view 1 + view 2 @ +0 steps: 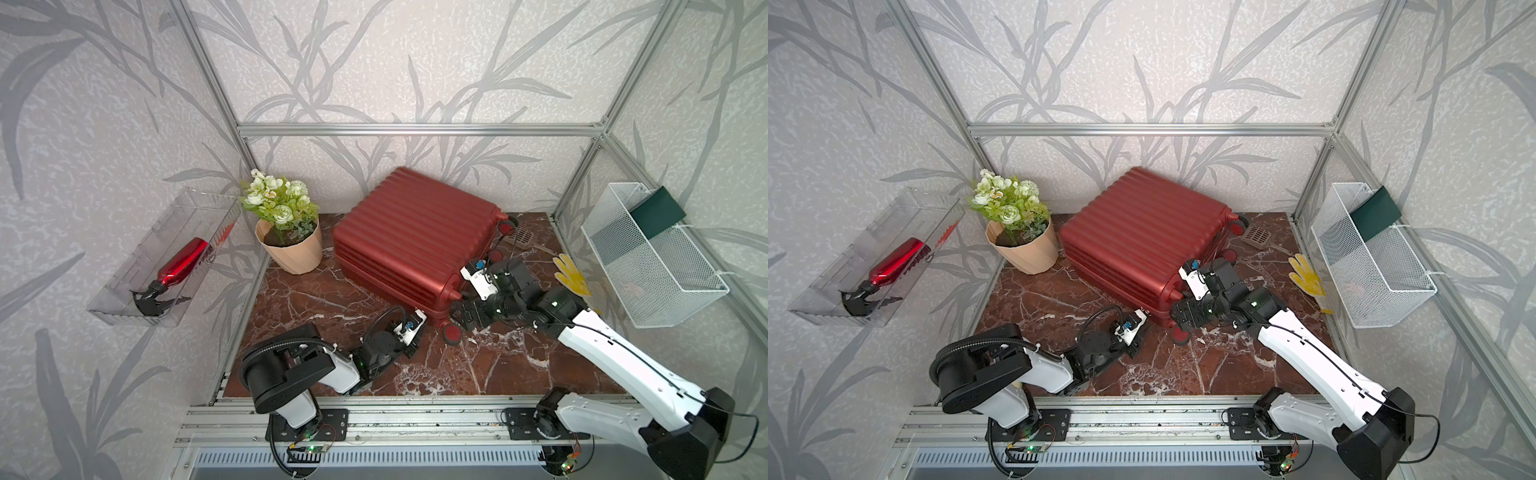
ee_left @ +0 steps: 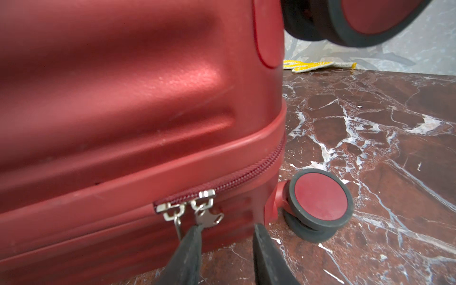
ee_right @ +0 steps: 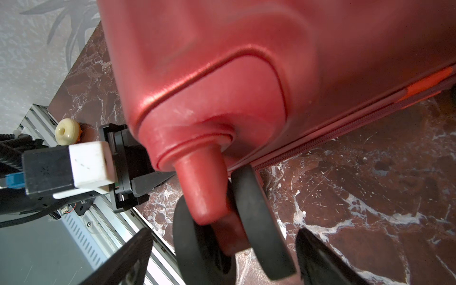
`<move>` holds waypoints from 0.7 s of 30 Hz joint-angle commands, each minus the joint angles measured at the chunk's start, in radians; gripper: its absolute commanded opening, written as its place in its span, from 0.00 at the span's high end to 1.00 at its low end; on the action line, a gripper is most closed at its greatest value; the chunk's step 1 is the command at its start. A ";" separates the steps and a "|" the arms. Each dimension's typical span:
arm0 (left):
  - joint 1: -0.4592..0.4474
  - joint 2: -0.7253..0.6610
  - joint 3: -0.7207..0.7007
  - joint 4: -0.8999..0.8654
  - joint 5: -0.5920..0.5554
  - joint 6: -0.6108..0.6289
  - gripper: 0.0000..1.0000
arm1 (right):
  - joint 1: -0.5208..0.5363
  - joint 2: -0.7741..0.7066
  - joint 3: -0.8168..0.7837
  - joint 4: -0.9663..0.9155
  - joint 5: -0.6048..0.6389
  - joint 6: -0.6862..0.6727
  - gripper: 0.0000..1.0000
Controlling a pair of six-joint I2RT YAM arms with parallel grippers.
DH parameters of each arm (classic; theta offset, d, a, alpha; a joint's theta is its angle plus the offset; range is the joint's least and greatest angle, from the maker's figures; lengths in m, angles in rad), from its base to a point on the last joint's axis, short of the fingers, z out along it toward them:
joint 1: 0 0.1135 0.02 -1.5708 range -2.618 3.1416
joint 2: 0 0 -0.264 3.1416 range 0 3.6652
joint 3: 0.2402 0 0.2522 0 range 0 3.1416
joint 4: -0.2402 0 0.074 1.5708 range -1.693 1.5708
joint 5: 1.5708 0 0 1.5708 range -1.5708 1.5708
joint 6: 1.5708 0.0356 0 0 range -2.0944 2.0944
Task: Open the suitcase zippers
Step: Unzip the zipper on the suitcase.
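1. One suitcase [image 1: 409, 237] lies flat and shut on the marble table [image 1: 478, 370], towards the back wall.
2. Two arms reach its near corner. The right gripper [image 3: 224, 237] is released, its jaws spread wide on either side of one twin caster [image 3: 259, 222]. I cannot tell whether they touch it.
3. The left gripper [image 2: 227, 229] is also released, jaws apart with nothing between them, low at the seam.
4. One white wire basket [image 1: 665, 266] hangs on the right wall. One clear tray [image 1: 166, 232] on the left wall holds one red spray bottle [image 1: 183, 262].
5. One flower pot [image 1: 291, 249] stands just left of the case.
6. One yellow glove [image 1: 571, 274] and one scoop [image 1: 523, 235] lie to its right.
7. The zippers [image 2: 246, 174] form one closed track. Two silver pulls [image 2: 172, 212] sit side by side, and one black fingertip [image 2: 192, 241] meets the tab of the pull nearer the corner.
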State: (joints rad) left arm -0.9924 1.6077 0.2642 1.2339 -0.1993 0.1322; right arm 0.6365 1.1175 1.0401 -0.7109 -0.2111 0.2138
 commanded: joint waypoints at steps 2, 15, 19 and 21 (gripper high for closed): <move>0.011 0.012 -0.011 0.053 -0.030 0.018 0.64 | 0.009 -0.017 -0.008 0.018 -0.005 0.006 0.09; 0.020 0.067 0.042 0.060 -0.088 0.017 0.65 | 0.029 -0.016 -0.005 0.011 -0.001 0.006 0.09; 0.020 0.076 0.066 0.060 -0.085 0.014 0.64 | 0.040 -0.011 -0.002 0.005 0.004 0.004 0.09; 0.021 0.076 0.078 0.060 -0.082 0.015 0.65 | 0.042 -0.009 -0.002 0.002 0.007 0.002 0.09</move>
State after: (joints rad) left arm -0.9760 1.6756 0.3096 1.2495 -0.2699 0.1318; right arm 0.6701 1.1175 1.0382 -0.7067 -0.2100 0.2161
